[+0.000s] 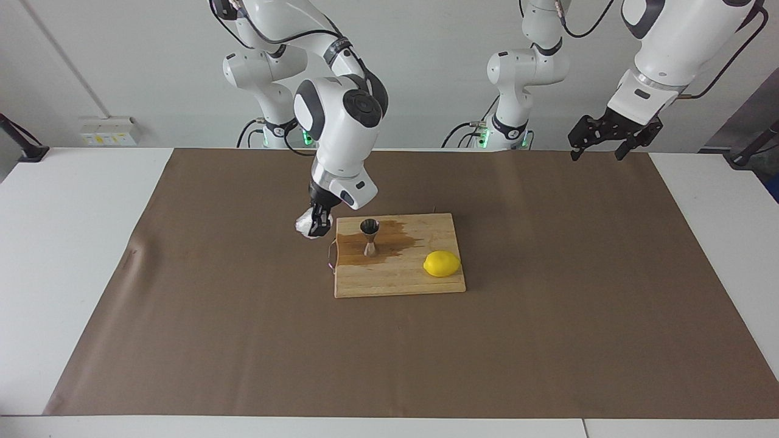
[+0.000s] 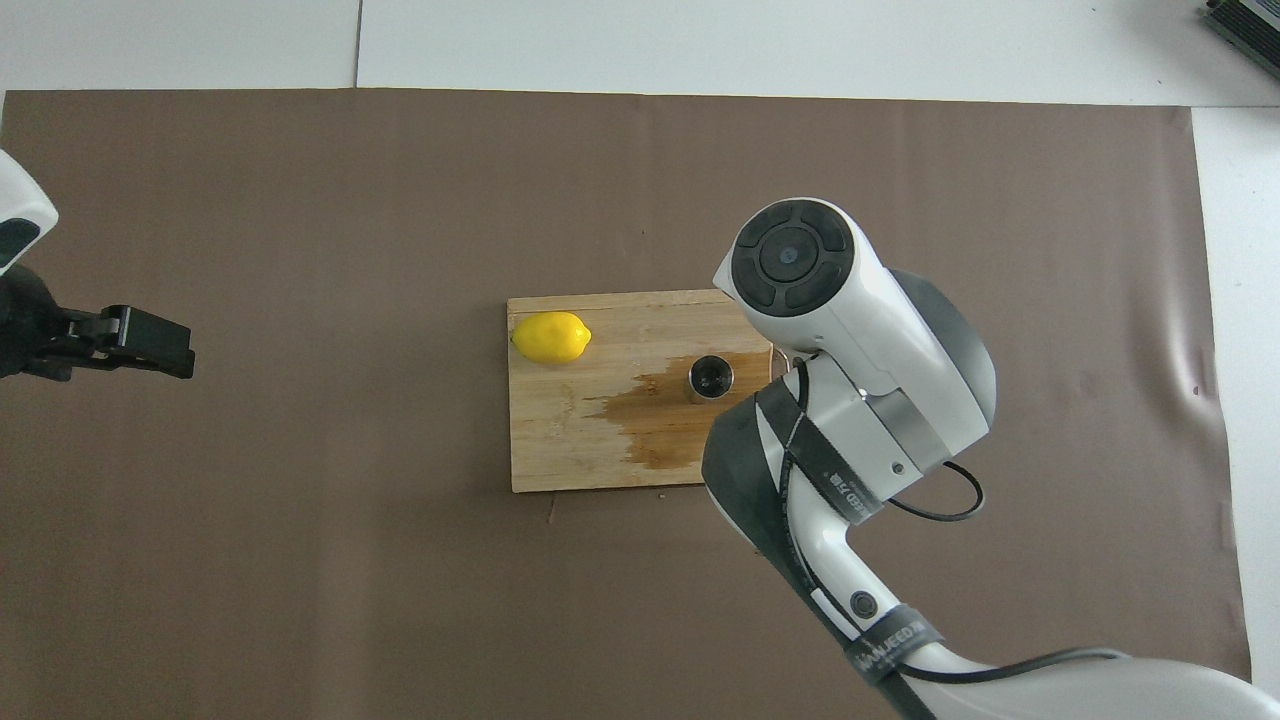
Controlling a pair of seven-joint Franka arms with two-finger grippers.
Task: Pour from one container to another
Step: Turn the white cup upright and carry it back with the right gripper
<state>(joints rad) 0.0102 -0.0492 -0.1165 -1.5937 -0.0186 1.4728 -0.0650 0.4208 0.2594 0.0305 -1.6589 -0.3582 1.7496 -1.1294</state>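
The steel jigger (image 1: 369,235) stands upright on the wooden cutting board (image 1: 395,281), in a dark wet stain; it also shows in the overhead view (image 2: 711,377). My right gripper (image 1: 316,222) is shut on the whitish textured glass cup (image 1: 302,225) and holds it well above the brown mat, just off the board's edge toward the right arm's end. In the overhead view the right arm hides the cup. My left gripper (image 1: 602,145) is open and empty, waiting high over the left arm's end of the table; it also shows in the overhead view (image 2: 140,342).
A yellow lemon (image 1: 442,263) lies on the board toward the left arm's end, and shows from overhead too (image 2: 551,336). The board (image 2: 560,440) sits mid-table on a brown mat (image 1: 548,316). A thin metal handle hangs at the board's edge (image 1: 331,255).
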